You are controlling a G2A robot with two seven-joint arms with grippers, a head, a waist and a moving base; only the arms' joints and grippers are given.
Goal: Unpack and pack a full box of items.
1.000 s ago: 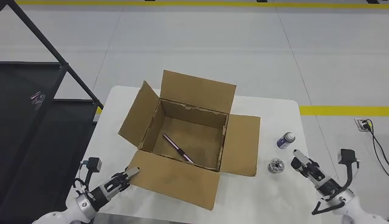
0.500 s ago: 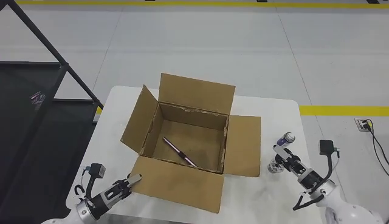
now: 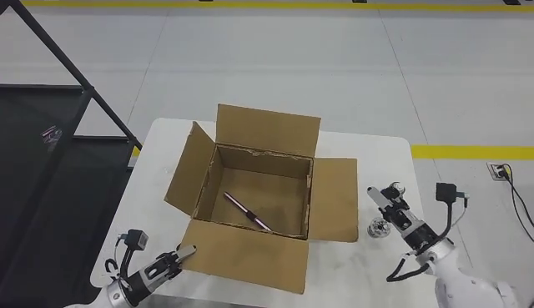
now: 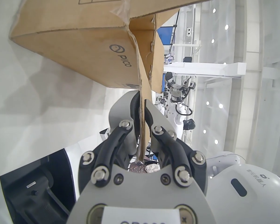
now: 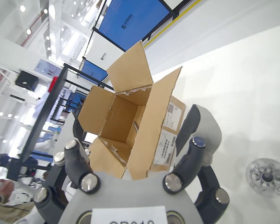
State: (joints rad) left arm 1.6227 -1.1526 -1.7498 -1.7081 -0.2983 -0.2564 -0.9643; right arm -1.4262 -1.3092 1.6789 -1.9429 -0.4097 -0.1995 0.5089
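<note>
An open cardboard box (image 3: pixel 259 195) stands mid-table with all its flaps spread. A dark purple pen (image 3: pixel 246 210) lies on its floor. My left gripper (image 3: pixel 184 251) is at the front left corner of the near flap (image 3: pixel 246 256). In the left wrist view this gripper (image 4: pixel 141 108) is shut on the flap's edge (image 4: pixel 143 122). My right gripper (image 3: pixel 377 196) hangs open just right of the right flap (image 3: pixel 334 199). In the right wrist view, the box (image 5: pixel 121 117) shows between the spread fingers (image 5: pixel 189 122).
A small round metal part (image 3: pixel 379 227) (image 5: pixel 267 177) lies on the white table (image 3: pixel 158 166) right of the box. A small purple can (image 3: pixel 400 189) stands behind the right gripper. A black frame (image 3: pixel 75 83) stands left of the table.
My right gripper has moved forward and left, past the round part, to the right flap. My left gripper has drawn back toward the table's front, still on the near flap; the box turned slightly.
</note>
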